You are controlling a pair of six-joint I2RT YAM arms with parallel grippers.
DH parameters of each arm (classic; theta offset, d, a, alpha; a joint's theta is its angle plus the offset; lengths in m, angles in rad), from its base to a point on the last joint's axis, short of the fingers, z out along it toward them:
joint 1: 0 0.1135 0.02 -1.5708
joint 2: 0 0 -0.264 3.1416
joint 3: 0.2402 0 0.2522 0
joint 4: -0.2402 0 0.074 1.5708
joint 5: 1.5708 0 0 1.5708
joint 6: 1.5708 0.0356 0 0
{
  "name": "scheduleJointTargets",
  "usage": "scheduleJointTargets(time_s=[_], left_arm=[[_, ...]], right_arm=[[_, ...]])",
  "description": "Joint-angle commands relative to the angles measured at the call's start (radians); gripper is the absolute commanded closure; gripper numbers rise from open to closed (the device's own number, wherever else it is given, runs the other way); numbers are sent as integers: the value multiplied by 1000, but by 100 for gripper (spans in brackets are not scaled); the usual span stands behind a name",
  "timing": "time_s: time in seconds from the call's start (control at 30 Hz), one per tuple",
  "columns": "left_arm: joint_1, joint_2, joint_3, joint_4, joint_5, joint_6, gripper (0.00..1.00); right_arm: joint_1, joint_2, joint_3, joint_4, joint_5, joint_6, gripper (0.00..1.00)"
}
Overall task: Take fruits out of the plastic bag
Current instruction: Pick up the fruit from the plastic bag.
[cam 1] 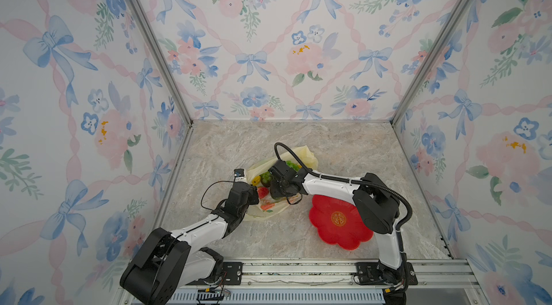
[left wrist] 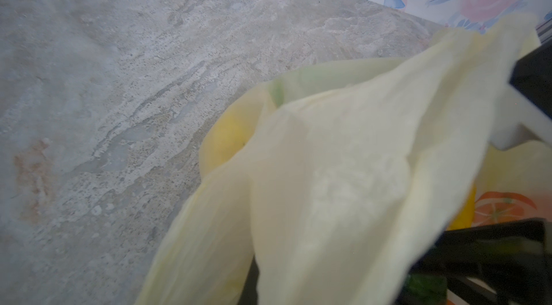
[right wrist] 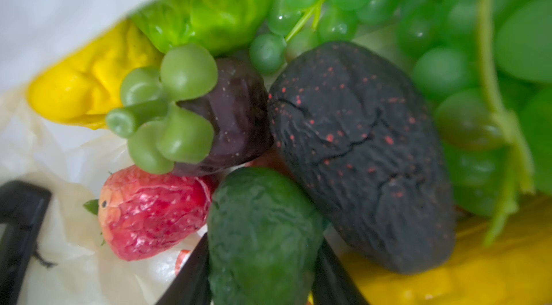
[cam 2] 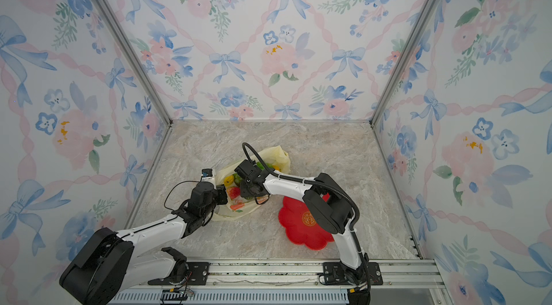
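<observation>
- Dark green fruit [right wrist: 263, 223] sits closest to my right wrist lens; my right jaws are clamped on its two flanks, near one end.
- Plastic bag [cam 1: 303, 154] lies mid-desk [cam 1: 343, 145], and every fruit I can see is inside it.
- Touching the held fruit is the dark avocado [right wrist: 358, 157]. The strawberry [right wrist: 152, 214] is just beside it, and a purple fruit with a green cap [right wrist: 227, 115] and the grape bunch [right wrist: 448, 49] lie beyond.
- My left jaws are together, pinched on the bag's near rim. The left wrist view shows the film [left wrist: 328, 169] drawn up in a fold.
- Assessment: the step in hand is lifting out the dark green fruit.
- Recommendation: rise straight up and slowly before any swing, because an end grip lets the fruit pivot if tilted.
- Risk: the avocado leans on the held fruit and will likely roll into the gap. The grape stalks are near and could snag.
- Recommendation: hold the left pinch firm. This thin film would cling and ride up with the fruit.
- Red plate [cam 1: 328, 234] lies just beside the bag on my right. No fruit shows on it, so it is the likely set-down spot.
</observation>
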State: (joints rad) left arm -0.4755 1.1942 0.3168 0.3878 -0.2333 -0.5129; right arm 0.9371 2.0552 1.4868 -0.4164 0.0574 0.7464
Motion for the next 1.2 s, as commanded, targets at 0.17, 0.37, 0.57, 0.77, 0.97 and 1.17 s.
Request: scheduleJointTargets(time_s=[0.17,0.37,0.57,0.77,0.97,1.17], left_arm=[[0,7,33,-47,42,-20,94],[0,12,38,-58,42,-23,94],[0,9,38,-60,47,-22,94],[-1,12,39,-61,48,-24,94],[0,24,41,-60,49,-26,94],[0,32,41,-61,46,-28,94]], right_arm=[[20,-77,22,-43,41,-19,67],[34,-143,-5,-58,62,-31,67],[31,-263,-62,-108,84,-37,68],[11,-394,-138,-218,119,-40,68],[-5,-549,-227,-382,149,-38,68],[-8,-665,-325,-555,150,4,68]])
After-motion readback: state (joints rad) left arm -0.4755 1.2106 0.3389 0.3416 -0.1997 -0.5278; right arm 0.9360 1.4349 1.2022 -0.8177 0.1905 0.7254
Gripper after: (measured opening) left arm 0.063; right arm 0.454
